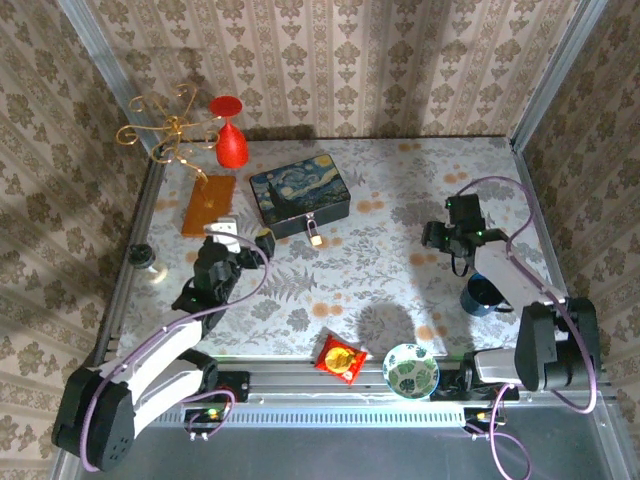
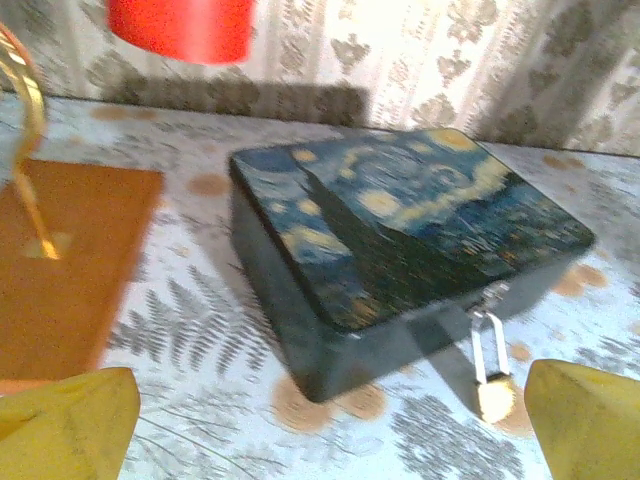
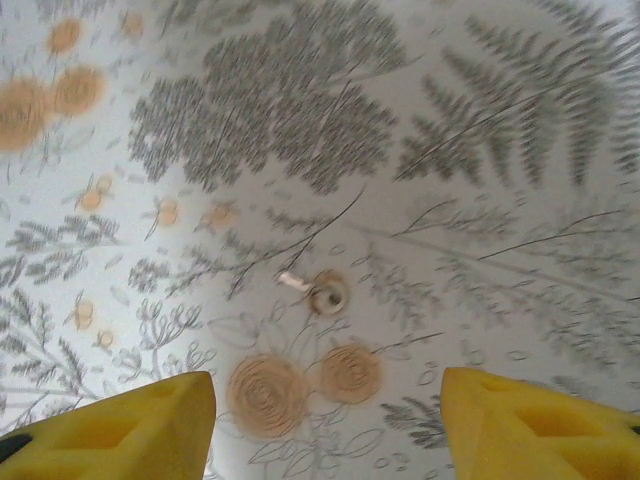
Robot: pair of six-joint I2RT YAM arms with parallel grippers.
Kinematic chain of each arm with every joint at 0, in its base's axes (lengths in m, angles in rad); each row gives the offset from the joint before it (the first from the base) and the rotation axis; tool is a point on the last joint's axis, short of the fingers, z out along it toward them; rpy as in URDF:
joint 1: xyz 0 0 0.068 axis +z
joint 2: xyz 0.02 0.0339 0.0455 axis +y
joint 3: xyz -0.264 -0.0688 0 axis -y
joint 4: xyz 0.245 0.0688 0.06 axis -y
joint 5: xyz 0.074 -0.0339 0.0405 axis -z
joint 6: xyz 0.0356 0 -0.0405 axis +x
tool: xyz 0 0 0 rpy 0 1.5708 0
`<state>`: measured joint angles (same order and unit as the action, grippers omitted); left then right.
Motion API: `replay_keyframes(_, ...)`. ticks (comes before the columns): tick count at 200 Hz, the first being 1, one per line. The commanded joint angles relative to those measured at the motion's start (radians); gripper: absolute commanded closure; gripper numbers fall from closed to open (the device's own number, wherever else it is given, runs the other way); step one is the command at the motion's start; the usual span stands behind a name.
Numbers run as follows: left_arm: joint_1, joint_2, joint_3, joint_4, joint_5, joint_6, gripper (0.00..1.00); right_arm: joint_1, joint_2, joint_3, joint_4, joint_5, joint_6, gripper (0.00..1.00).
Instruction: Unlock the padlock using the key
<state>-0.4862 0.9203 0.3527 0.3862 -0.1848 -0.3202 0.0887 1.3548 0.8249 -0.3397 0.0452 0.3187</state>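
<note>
The small brass padlock (image 1: 315, 238) (image 2: 493, 395) hangs by its silvery shackle from the front hasp of the dark blue painted box (image 1: 300, 195) (image 2: 400, 230). My left gripper (image 1: 243, 243) (image 2: 330, 430) is open just left of the box's front corner, and the padlock sits near its right finger (image 2: 590, 420). The key (image 3: 318, 291), small and silvery with a round head, lies flat on the patterned tablecloth. My right gripper (image 1: 432, 250) (image 3: 325, 420) hovers over it, open; the key lies ahead of its yellow fingers with nothing between them.
A red wine glass (image 1: 231, 135) and a gold jewellery stand on an orange base (image 1: 208, 205) are at the back left. A blue mug (image 1: 482, 295) stands under the right arm. A patterned bowl (image 1: 410, 370) and a red snack packet (image 1: 340, 358) lie at the near edge.
</note>
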Motion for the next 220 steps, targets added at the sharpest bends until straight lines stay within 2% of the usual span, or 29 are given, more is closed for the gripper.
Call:
replay_keyframes(1,-0.048,0.02,0.006,-0.02,-0.048,-0.084,0.0,0.009,0.094,0.055,-0.073,-0.06,0.005,0.38)
replay_keyframes(56,-0.15,0.13,0.079,-0.008,-0.072,-0.037,0.0,0.009,0.303,0.179,-0.108,-0.061,0.008,0.45)
replay_keyframes(97,-0.171,0.203,0.091,0.06,-0.059,-0.069,0.0,0.009,0.394,0.238,-0.122,-0.05,0.039,0.54)
replay_keyframes(148,-0.179,0.242,0.111,0.072,-0.042,-0.068,0.0,0.009,0.434,0.278,-0.174,-0.001,0.059,0.55)
replay_keyframes(220,-0.181,0.249,0.104,0.085,-0.044,-0.058,0.0,0.005,0.467,0.302,-0.228,0.031,0.071,0.61)
